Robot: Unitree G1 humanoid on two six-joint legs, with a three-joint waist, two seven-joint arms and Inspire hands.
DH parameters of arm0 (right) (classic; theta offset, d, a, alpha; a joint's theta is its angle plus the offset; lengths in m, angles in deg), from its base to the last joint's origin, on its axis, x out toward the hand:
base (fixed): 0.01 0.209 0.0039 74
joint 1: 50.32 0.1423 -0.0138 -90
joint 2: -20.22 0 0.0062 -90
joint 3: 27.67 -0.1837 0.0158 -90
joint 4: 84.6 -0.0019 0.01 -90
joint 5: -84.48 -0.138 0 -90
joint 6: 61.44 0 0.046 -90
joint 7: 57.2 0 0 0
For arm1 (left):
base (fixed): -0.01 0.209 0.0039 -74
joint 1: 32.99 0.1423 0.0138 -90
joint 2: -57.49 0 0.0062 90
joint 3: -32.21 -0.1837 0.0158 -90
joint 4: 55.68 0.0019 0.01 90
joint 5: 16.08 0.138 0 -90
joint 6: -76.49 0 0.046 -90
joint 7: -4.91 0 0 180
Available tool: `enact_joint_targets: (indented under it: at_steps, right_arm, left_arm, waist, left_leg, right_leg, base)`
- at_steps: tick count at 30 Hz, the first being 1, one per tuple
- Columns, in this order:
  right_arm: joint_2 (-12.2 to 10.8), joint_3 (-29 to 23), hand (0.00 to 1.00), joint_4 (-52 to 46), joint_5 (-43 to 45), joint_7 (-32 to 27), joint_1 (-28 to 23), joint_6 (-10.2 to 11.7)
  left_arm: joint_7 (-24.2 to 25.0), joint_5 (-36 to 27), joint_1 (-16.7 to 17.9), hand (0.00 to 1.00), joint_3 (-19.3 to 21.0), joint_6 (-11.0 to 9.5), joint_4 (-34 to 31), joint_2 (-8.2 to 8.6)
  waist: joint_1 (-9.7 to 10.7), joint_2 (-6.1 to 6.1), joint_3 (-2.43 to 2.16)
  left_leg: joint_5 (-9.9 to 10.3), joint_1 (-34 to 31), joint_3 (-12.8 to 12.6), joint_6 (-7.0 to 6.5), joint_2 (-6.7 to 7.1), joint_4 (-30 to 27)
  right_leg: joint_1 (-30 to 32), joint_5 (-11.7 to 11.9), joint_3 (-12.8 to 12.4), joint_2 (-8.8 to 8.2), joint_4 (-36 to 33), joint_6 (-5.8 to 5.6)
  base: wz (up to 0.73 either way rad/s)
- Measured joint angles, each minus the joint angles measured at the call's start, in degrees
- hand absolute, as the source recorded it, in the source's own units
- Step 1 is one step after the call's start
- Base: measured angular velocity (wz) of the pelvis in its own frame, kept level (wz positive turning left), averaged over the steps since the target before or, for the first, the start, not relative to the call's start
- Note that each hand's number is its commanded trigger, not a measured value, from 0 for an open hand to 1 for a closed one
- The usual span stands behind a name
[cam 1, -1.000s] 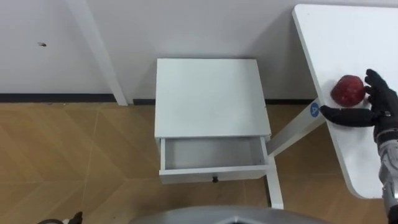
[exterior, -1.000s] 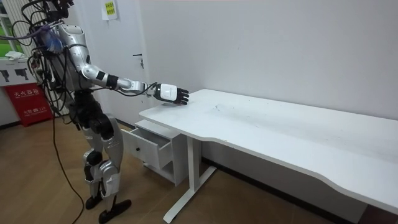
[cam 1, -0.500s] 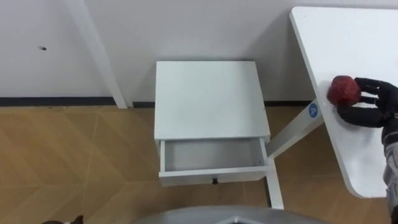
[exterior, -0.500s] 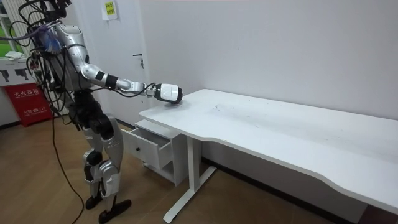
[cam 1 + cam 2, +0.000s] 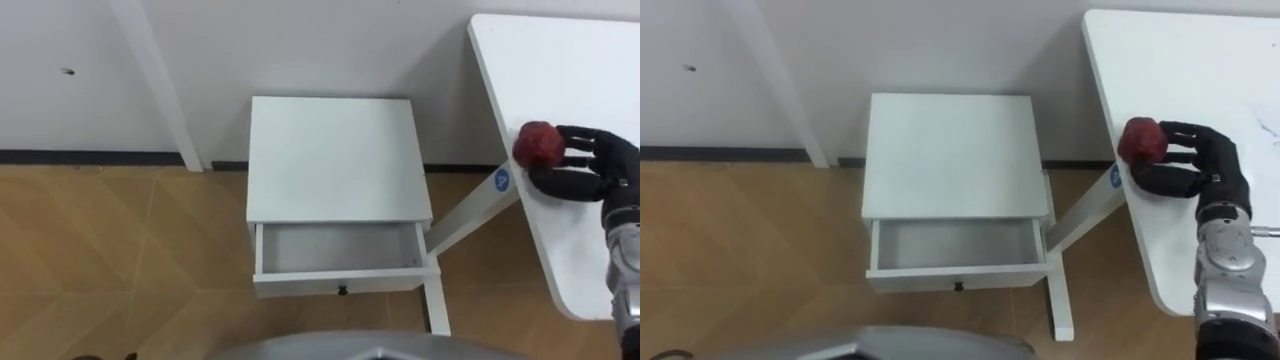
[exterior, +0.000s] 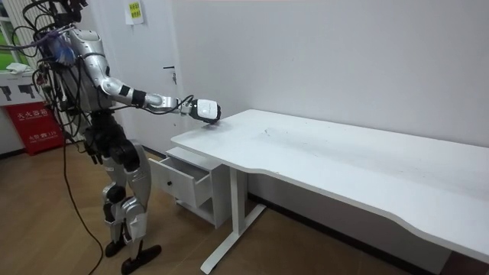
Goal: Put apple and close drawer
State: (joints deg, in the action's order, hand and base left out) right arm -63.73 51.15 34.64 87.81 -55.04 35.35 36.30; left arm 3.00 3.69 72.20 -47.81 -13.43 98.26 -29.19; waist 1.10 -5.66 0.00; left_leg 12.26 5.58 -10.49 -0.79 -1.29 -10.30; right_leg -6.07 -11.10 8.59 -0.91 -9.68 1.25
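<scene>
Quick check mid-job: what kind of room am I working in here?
Probably an office or lab room: a long white desk, a small white drawer cabinet against a plain wall, and wood-pattern flooring.

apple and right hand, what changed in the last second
The right hand, open beside the apple a second ago, has curled its fingers round it and drawn it left toward the table edge. The drawer stays open and empty, and the cabinet has not moved.
</scene>
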Motion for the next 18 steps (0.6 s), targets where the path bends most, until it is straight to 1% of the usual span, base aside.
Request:
enact_joint_targets:
  at_steps: [3,4,5,7,8,10,12,16,18]
  right_arm:
    - [-0.11,4.03,1.00,-0.71,1.72,1.66,-0.01,-0.34]
    - [-0.21,5.61,1.00,-1.97,2.25,1.70,-0.10,-0.19]
    - [-0.45,6.26,1.00,-3.55,3.25,2.37,-0.21,-0.33]
    - [-1.02,8.03,1.00,-5.60,5.24,3.18,-0.43,-0.76]
    - [-1.42,9.21,1.00,-6.73,6.53,4.07,-0.50,-1.06]
    - [-1.64,10.94,1.00,-8.52,7.88,4.69,-0.84,-1.38]
    - [-1.69,13.99,1.00,-10.19,8.41,4.93,-0.85,-1.57]
    - [-1.77,17.05,1.00,-10.55,10.52,6.23,-0.84,-1.56]
    - [-1.83,18.73,1.00,-10.58,11.00,7.44,-0.84,-1.62]
  left_arm:
    - [-0.01,-0.06,-1.05,0.00,-1.32,0.02,0.16,0.00]
    - [-0.02,-0.07,-1.44,0.00,-2.02,0.01,0.18,0.01]
    - [-0.02,-0.07,-1.89,0.00,-2.27,0.01,0.19,0.01]
    - [-0.04,-0.06,-2.25,0.00,-2.42,0.01,0.19,0.02]
    - [-0.03,-0.06,-2.27,0.00,-2.85,0.01,0.19,0.04]
    - [-0.04,0.00,-2.42,0.00,-3.50,0.01,0.20,0.21]
    - [-0.26,-0.03,-2.39,0.00,-4.56,0.01,0.46,0.24]
    - [-0.43,-0.09,-2.65,0.00,-4.98,-0.13,0.53,0.30]
    - [-0.42,-0.07,-2.68,0.00,-6.41,-0.11,0.53,0.37]
  waist:
    - [-0.44,0.11,0.11]
    - [-1.04,0.28,0.17]
    - [-1.30,0.48,0.30]
    - [-1.52,0.67,0.36]
    - [-1.53,0.84,0.25]
    - [-1.85,1.16,0.31]
    - [-2.36,1.69,0.19]
    - [-3.48,1.67,0.07]
    - [-4.46,1.65,0.06]
  left_leg:
    - [0.00,-0.15,0.10,0.00,0.04,0.05]
    - [0.00,-0.19,0.13,0.00,0.06,0.10]
    - [0.00,-0.34,0.14,0.00,0.04,0.10]
    - [0.00,-0.56,0.26,0.00,0.00,0.09]
    - [0.00,-0.98,0.26,0.00,-0.01,0.06]
    - [0.00,-1.03,0.23,0.00,0.02,-0.05]
    - [0.00,-1.25,0.31,0.00,0.04,-0.03]
    - [0.00,-1.38,0.45,0.00,0.01,-0.17]
    - [0.00,-1.73,0.54,-0.01,0.05,-0.54]
  right_leg:
    - [0.03,0.04,0.08,-0.03,0.00,-0.06]
    - [0.12,0.04,0.10,-0.04,0.01,-0.07]
    - [0.20,0.05,0.08,-0.04,0.03,-0.07]
    - [0.30,0.05,0.21,-0.03,0.01,-0.07]
    - [0.49,0.05,0.24,-0.02,-0.02,-0.07]
    - [0.60,0.06,0.27,-0.06,-0.02,-0.07]
    - [0.65,0.07,0.78,-0.09,-0.04,-0.09]
    - [0.57,0.07,0.97,-0.08,-0.06,-0.09]
    - [0.72,0.08,1.11,-0.17,-0.06,-0.09]
  base:
    - [0.00]
    - [0.00]
    - [0.00]
    - [0.03]
    - [0.00]
    - [0.00]
    - [0.02]
    - [0.05]
    - [0.04]
